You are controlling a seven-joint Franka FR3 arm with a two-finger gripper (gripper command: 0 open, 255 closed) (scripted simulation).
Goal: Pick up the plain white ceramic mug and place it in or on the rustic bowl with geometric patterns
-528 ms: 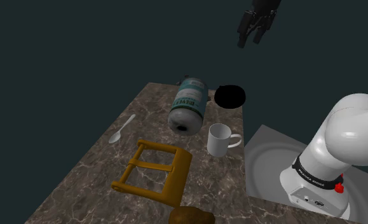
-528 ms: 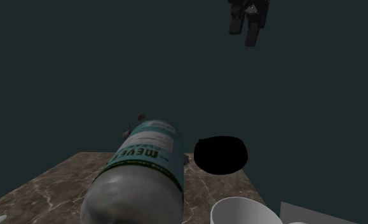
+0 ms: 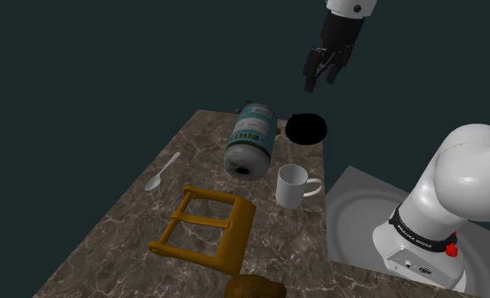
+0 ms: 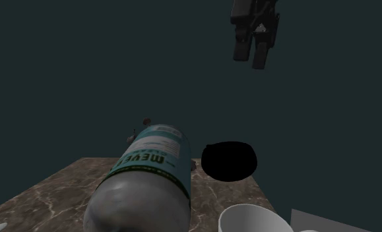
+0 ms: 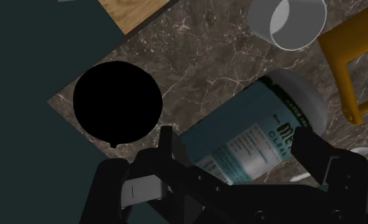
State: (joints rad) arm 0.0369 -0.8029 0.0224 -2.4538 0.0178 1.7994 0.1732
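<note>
Hovering gripper [image 3: 321, 79]: high above the bottle [image 3: 250, 140], touching nothing.
Fingers [image 5: 166, 143]: standing apart, nothing held between them.
Bottle: lying on its side on the table [image 3: 124, 237], teal label.
Mug [image 3: 291, 185]: white, upright, just beside the bottle's end that lies farther from the bowl [image 3: 306, 129].
Bowl: drawn flat black, just beside the bottle's other end, on the mug's side.
</note>
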